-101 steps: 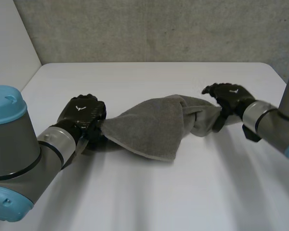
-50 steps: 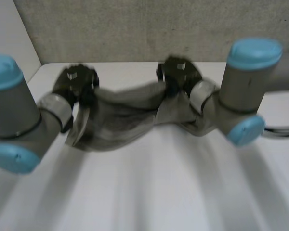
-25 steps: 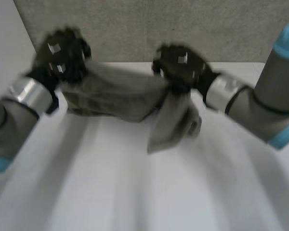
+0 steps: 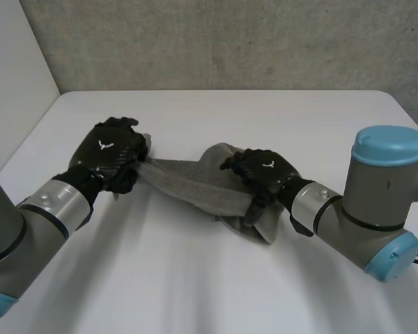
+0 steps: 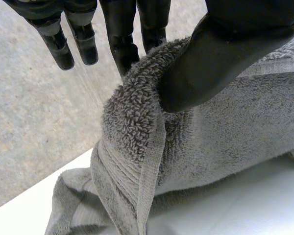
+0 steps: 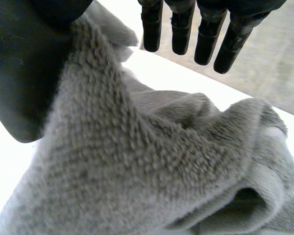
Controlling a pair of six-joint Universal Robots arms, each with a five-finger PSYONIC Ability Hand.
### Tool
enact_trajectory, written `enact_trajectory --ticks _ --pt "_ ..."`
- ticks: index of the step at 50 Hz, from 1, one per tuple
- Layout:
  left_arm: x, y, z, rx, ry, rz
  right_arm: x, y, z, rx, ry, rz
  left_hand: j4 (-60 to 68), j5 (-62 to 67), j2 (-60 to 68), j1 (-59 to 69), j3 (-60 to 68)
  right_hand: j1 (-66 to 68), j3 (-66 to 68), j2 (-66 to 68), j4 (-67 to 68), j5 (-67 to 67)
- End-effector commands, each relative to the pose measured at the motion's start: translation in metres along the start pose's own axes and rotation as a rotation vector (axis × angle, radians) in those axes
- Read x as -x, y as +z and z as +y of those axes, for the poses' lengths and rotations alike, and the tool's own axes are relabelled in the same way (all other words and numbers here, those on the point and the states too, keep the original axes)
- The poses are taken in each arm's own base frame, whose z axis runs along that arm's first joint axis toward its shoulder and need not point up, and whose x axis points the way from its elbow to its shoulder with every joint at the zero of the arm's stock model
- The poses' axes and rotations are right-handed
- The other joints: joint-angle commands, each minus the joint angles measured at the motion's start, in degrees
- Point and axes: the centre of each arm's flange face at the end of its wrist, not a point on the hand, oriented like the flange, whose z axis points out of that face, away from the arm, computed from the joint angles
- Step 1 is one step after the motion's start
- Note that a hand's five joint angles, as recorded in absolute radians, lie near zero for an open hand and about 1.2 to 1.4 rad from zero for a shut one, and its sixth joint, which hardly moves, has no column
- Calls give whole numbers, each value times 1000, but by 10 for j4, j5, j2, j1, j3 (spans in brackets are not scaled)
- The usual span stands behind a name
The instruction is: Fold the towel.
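Now my left hand (image 4: 106,158) is raised over table (image 4: 195,285). Thumb (image 5: 220,54) pinches hemmed end of towel (image 4: 191,184) against fingers. Towel runs as twisted band between both hands, still hanging in air. My right hand (image 4: 265,172), closer in than two seconds ago, clamps bunched other end under thumb, fingers straight.

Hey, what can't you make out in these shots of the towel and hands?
Head view: the left hand and right hand cover the towel ends they pinch.
Right wrist view: towel hides the table beneath the palm.
Left wrist view: the towel runs off the picture's edge.
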Motion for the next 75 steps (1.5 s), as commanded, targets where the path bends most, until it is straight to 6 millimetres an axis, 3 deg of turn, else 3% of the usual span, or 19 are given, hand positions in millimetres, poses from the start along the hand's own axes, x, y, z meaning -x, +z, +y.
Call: enact_trajectory --ticks 1,6,11,14,22,24,27,33,43,57,62,69,75 --pt "12 -3 -17 -48 -60 -38 -12 -2 12 -18 26 147 -32 39 64 49 -26 -39 -19 -56 -31 -20" --pt "32 -4 -22 -49 -145 -117 -20 -6 21 -41 24 211 -32 39 64 49 -26 -36 -19 -52 -31 -17" --pt "35 -4 -28 -50 -232 -125 -14 -13 31 -56 24 219 -32 39 64 49 -26 -36 -19 -52 -31 -17" --pt "35 -5 -31 -56 -254 -127 -13 -13 28 -90 41 231 -32 39 64 49 -26 -36 -19 -52 -31 -17" --pt "38 -7 -29 -50 -259 -137 -35 -8 16 -162 114 312 -32 39 64 49 -26 -31 -19 -47 -31 -12" --pt "38 -7 -29 -47 -262 -135 -49 -8 12 -179 133 345 -32 39 64 49 -26 -31 -19 -47 -31 -12" --pt "37 -8 -27 -37 -267 -133 -50 -7 11 -185 149 345 -32 39 64 49 -26 -31 -19 -47 -31 -12" --pt "34 -9 -25 -29 -270 -126 -44 -8 22 -165 236 323 -32 39 64 49 -26 -29 -19 -45 -31 -10" --pt "32 -7 -21 -14 -273 -122 -4 -20 46 -81 253 245 -32 39 64 49 -26 -12 -19 -29 -31 6" --pt "32 -7 -20 -13 -272 -122 1 -29 49 -70 257 248 -32 39 64 49 -26 -34 -19 -50 -31 -15" --pt "33 -6 -22 -16 -272 -122 13 -36 56 -50 252 231 -32 39 64 49 -26 -68 -19 -85 -31 -50" --pt "33 -6 -22 -18 -271 -124 23 -28 60 -97 220 234 -32 39 64 49 -26 -68 -19 -85 -31 -50" --pt "36 -5 -24 -24 -270 -134 16 -11 68 -110 202 249 -32 39 64 49 -26 -41 -19 -58 -31 -23"
